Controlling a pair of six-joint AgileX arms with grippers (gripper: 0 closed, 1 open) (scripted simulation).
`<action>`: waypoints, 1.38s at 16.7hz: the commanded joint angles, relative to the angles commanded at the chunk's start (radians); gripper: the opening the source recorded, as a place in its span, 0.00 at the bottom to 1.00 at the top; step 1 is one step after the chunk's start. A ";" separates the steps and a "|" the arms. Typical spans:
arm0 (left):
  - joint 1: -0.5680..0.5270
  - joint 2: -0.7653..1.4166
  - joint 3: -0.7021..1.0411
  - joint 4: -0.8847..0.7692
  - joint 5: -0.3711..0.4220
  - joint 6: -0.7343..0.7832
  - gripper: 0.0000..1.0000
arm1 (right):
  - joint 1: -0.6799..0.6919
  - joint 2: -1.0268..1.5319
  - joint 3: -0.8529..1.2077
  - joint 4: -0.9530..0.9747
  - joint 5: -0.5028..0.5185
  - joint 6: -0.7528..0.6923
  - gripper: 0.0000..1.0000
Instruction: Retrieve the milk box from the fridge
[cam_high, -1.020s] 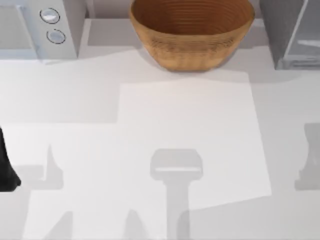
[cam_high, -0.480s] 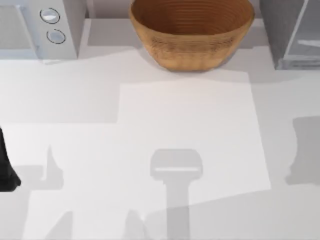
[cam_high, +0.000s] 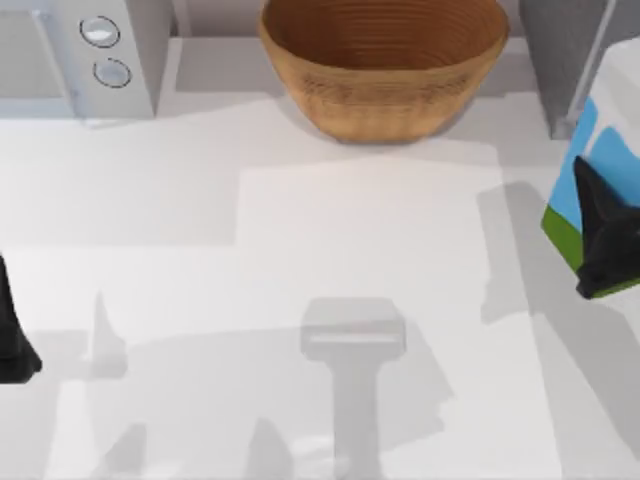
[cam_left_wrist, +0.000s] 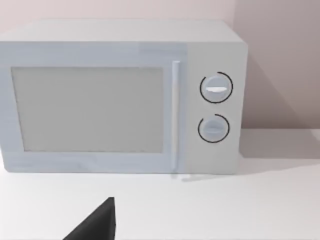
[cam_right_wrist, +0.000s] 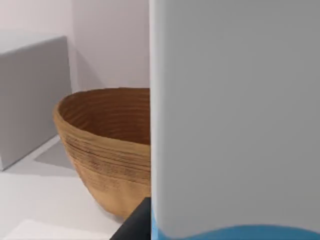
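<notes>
Now our right gripper (cam_high: 607, 262) clamps the milk box (cam_high: 600, 150) just outside the fridge (cam_high: 560, 60); we should carry it level, clear of the fridge.

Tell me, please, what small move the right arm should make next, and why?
Probably carry the milk box leftward, over open table. The right pincer grips it at the table's right edge, in front of the fridge. The left pincer sits parked far left.

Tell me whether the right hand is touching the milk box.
Touching. In the top view the right hand lies dark against the milk box, lifted at the table's right edge, with no gap between them.
</notes>
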 joint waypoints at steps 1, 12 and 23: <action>0.000 0.000 0.000 0.000 0.000 0.000 1.00 | 0.044 0.105 0.028 0.066 0.006 0.002 0.00; 0.000 0.000 0.000 0.000 0.000 0.000 1.00 | 0.425 0.930 0.281 0.640 0.058 0.015 0.00; 0.000 0.000 0.000 0.000 0.000 0.000 1.00 | 0.457 1.040 0.330 0.702 0.061 0.011 0.00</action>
